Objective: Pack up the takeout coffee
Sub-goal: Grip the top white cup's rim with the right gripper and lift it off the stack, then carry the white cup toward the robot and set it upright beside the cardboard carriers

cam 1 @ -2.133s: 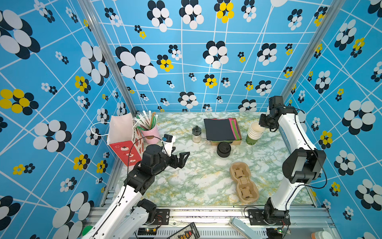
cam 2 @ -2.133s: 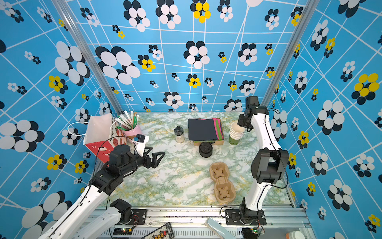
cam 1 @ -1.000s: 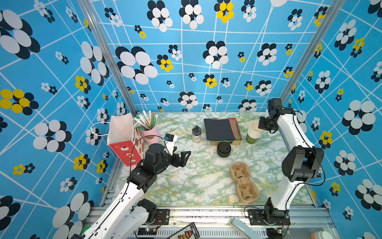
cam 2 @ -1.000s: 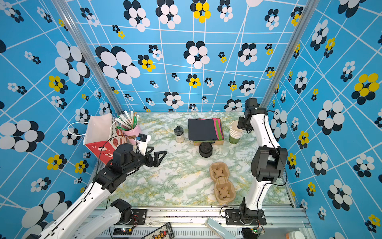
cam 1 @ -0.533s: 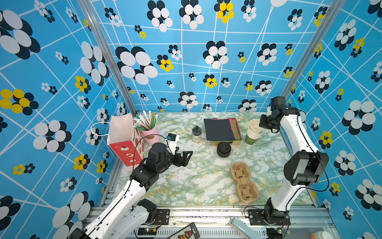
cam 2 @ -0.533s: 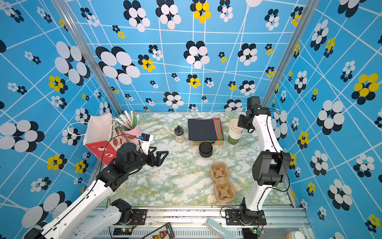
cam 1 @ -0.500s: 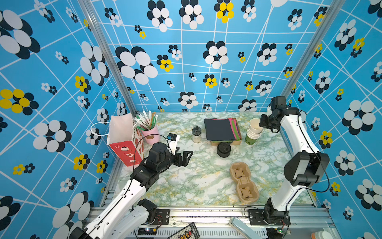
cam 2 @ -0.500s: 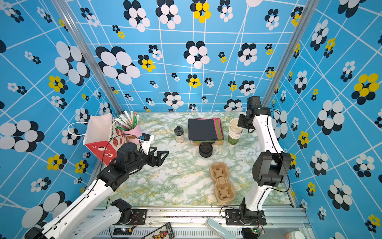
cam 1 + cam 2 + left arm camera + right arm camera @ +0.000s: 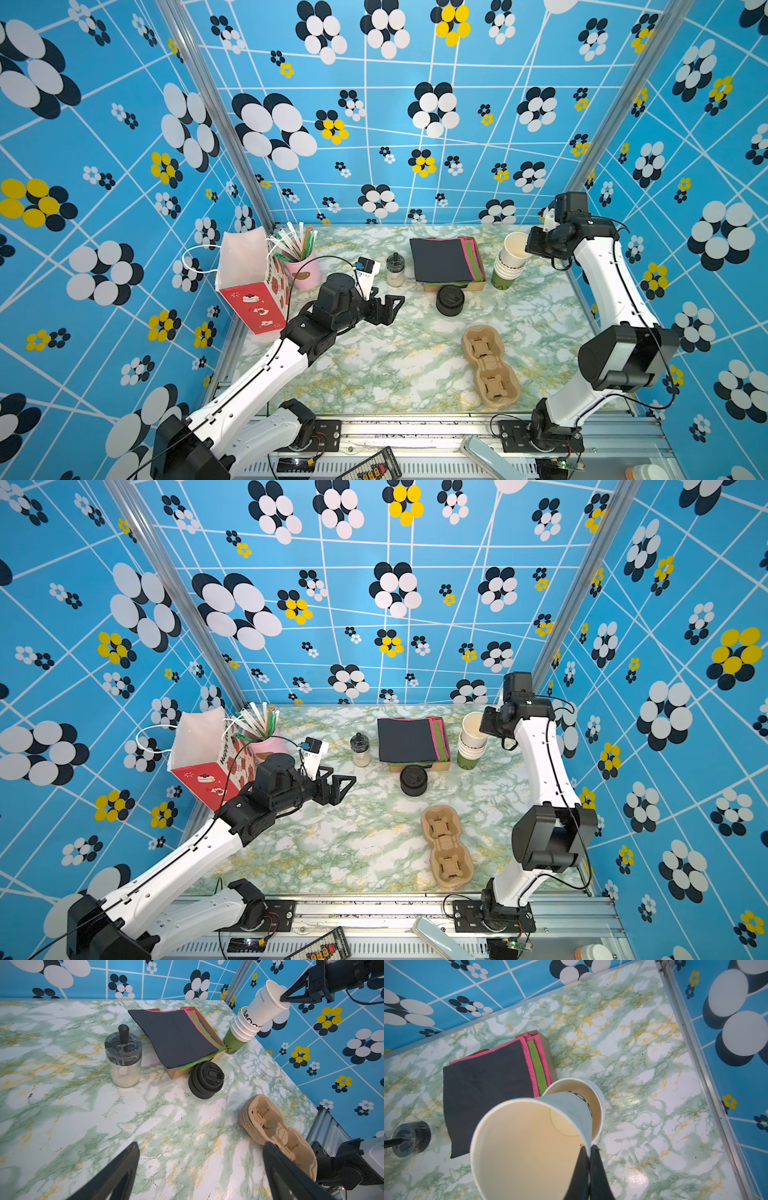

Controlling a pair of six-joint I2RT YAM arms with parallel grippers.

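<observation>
Red and white, the paper bag (image 9: 253, 291) stands far left of the black lid stack (image 9: 449, 300). The left tool (image 9: 388, 311) hangs between the two, wide open, holding nothing. Behind the lid stack and to its right, the paper cup (image 9: 267, 1001) leans with its bottom in the cup pile (image 9: 505, 270). The right tool (image 9: 284, 999) is pinched shut on its rim. I think the step is pulling one cup free. Next, lift it straight out and set it near the lid stack for a lid.
</observation>
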